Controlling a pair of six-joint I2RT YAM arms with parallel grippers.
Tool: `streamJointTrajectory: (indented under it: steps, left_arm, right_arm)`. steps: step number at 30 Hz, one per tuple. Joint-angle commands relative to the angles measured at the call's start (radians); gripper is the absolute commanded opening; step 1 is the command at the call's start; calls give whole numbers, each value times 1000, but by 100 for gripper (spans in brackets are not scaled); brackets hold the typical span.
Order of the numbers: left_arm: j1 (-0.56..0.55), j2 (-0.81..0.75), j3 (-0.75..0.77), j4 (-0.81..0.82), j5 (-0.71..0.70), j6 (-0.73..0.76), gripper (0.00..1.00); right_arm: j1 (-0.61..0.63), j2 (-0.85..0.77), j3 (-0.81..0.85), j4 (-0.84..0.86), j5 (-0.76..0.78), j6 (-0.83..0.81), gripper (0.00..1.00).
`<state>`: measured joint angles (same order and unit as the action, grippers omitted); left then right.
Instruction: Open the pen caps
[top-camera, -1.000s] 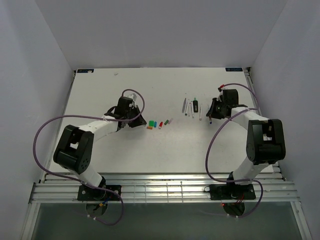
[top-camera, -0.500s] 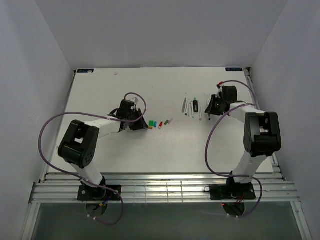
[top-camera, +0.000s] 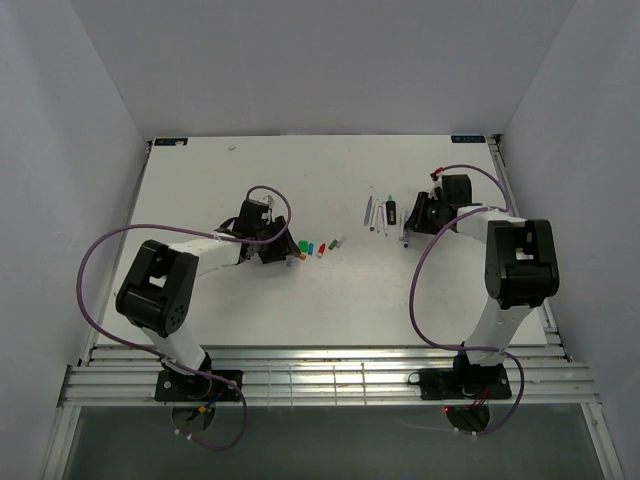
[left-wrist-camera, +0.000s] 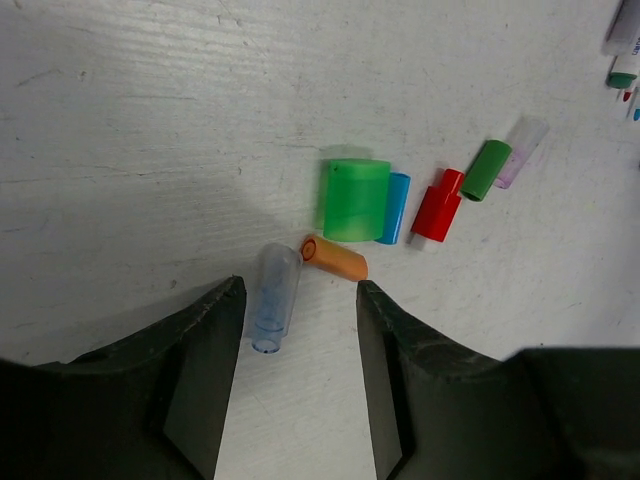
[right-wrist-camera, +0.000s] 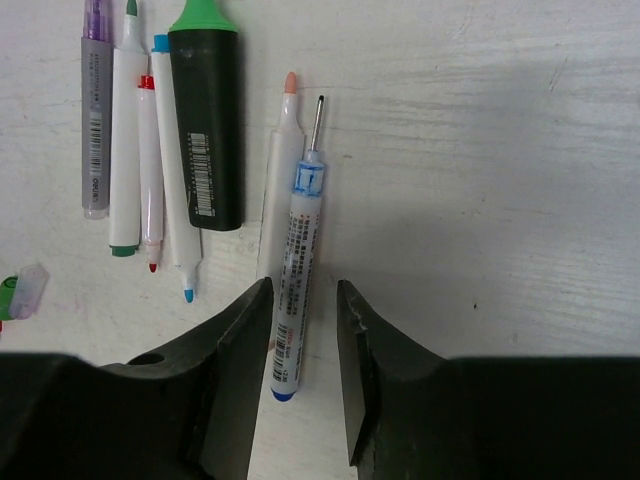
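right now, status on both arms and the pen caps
Left gripper open, short clear plastic cap lying loose between its jaws. Right gripper open, straddling white-barrelled blue-ended pen, tip bare. Short orange plastic cap beside that clear one; nothing blocking.

The stubby black marker with a green tip (right-wrist-camera: 205, 110) and the grey-purple barrelled pen (right-wrist-camera: 95, 120) run off the right wrist view's top edge. A green cap (right-wrist-camera: 5, 288) (far left) is mostly cut away. From above, the small coloured plastic caps (top-camera: 312, 246) blur together.
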<state>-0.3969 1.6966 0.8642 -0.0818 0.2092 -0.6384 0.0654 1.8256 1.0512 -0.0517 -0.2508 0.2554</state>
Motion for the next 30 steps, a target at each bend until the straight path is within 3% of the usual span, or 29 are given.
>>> streamJointTrajectory:
  steps: [1, 8, 12, 17, 21, 30]
  left_arm:
    - [-5, -35, 15, -29, -30, -17, 60]
    - [4, -195, 22, -147, -194, -50, 78]
    - [49, -293, 55, -358, -401, -159, 82]
    - [220, -354, 91, -599, -573, -260, 98]
    - [445, -357, 98, -729, -649, -315, 98]
    - [670, -417, 27, -736, -761, -356, 98]
  right_arm:
    - [-3, -11, 43, 13, -21, 7, 40]
    - [1, -149, 6, -30, -4, 5, 44]
    - [62, -245, -19, -103, 13, -15, 45]
    - [138, -356, -49, -145, 4, -27, 45]
    - [201, -385, -57, -169, -7, -31, 46]
    - [254, -393, -36, -211, -16, -53, 46]
